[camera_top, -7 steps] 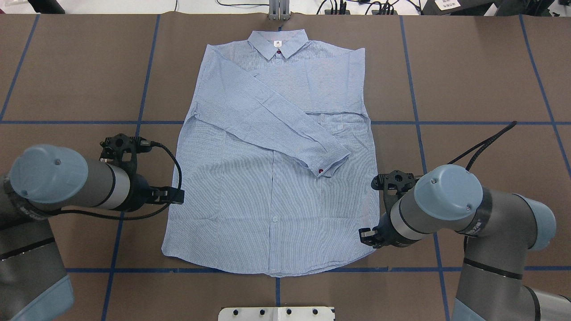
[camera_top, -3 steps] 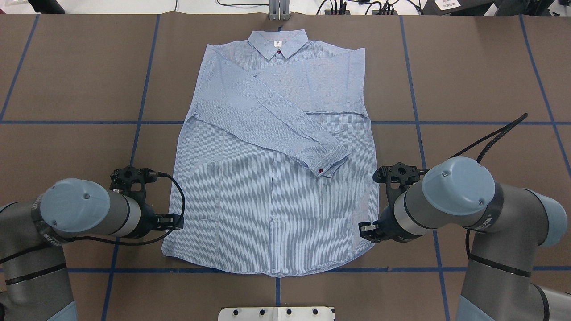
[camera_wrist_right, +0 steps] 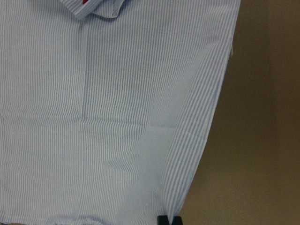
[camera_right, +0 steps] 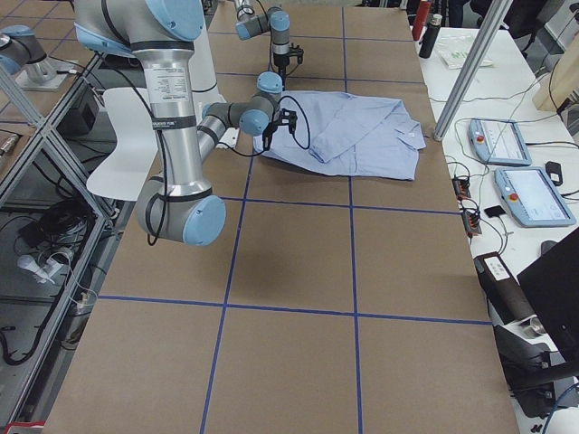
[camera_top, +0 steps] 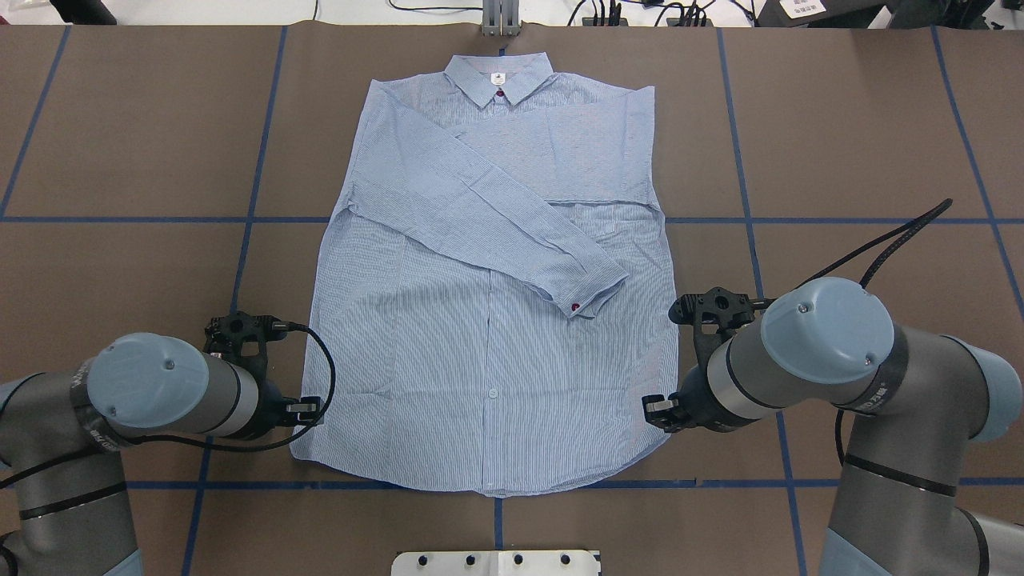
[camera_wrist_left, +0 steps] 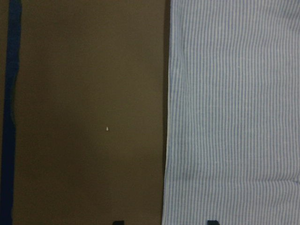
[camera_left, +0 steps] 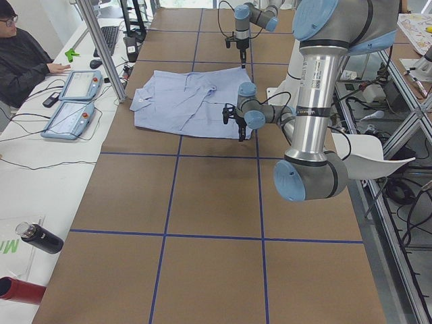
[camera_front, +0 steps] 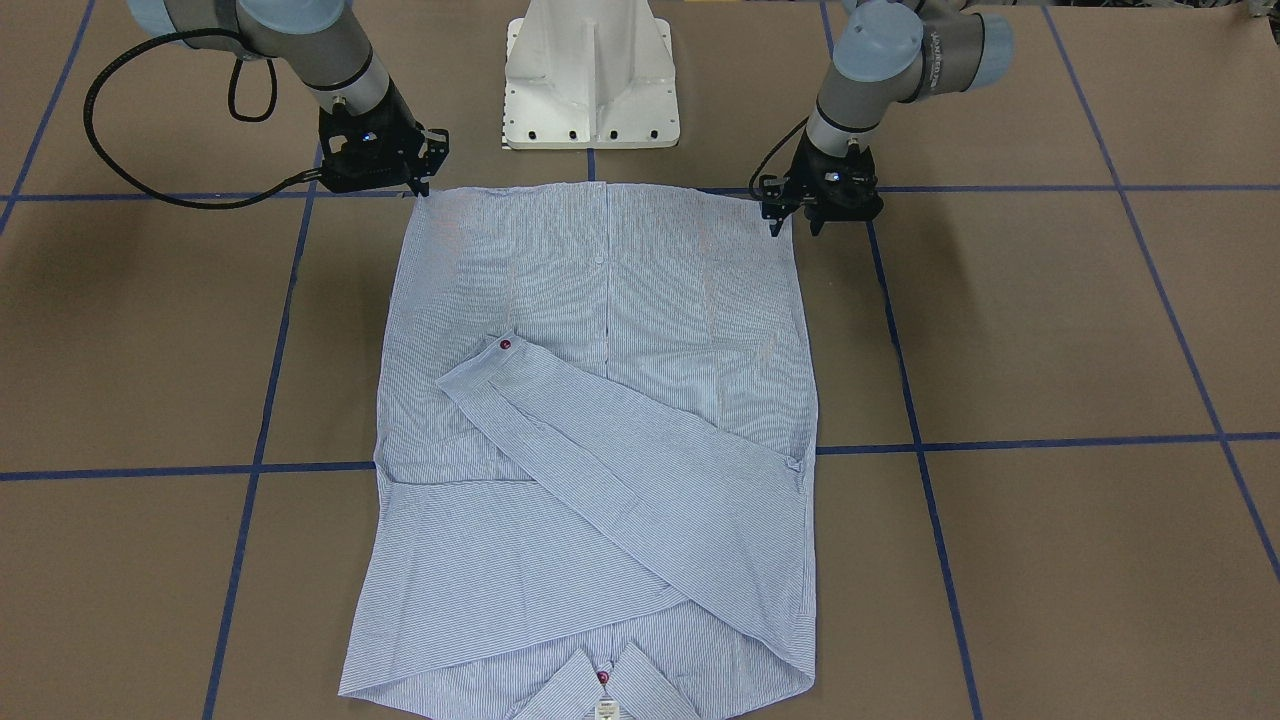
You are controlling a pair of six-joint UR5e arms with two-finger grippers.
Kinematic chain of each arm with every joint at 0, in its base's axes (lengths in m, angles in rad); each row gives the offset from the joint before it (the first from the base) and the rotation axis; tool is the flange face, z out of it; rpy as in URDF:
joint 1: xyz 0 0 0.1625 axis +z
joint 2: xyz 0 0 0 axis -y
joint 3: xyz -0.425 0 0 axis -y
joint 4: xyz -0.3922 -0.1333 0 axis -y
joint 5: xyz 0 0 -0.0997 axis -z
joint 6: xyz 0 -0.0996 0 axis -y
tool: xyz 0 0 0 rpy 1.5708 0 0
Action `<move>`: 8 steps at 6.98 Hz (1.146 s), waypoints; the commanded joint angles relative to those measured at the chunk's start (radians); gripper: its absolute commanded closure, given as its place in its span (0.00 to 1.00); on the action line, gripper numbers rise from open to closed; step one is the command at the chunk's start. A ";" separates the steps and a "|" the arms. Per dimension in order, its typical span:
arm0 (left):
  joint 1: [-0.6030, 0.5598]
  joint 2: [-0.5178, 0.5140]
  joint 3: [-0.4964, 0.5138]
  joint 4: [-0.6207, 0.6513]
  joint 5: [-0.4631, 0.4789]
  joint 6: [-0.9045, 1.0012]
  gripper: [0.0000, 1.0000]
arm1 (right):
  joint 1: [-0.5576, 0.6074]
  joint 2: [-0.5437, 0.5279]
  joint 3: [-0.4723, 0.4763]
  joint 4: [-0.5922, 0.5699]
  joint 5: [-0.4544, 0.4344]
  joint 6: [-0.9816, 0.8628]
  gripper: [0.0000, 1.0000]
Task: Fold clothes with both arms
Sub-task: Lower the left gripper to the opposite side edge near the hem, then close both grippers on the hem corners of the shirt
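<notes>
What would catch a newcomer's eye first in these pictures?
A blue striped shirt lies spread on the brown table, one bottom corner held up by the right pincer, its sleeves folded across the chest. The left pincer and the right pincer sit low by its two bottom corners, one on each side.

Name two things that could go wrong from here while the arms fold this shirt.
1. The left gripper sits right at the edge of the shirt, so it may catch too little cloth or miss.
2. The crossed sleeve lies loose on top, so lifting the hem could slide it out of place.
</notes>
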 commanded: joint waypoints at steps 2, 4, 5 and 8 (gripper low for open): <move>0.041 -0.002 -0.007 0.005 0.000 -0.040 0.47 | 0.005 0.000 0.001 0.000 0.001 0.000 1.00; 0.041 -0.002 -0.009 0.015 0.000 -0.040 0.49 | 0.007 0.000 0.004 0.000 0.003 0.000 1.00; 0.041 0.000 -0.009 0.015 0.000 -0.040 0.49 | 0.013 -0.001 0.004 0.000 0.011 0.000 1.00; 0.041 0.003 -0.009 0.015 0.000 -0.040 0.57 | 0.020 -0.006 0.002 0.000 0.015 0.000 1.00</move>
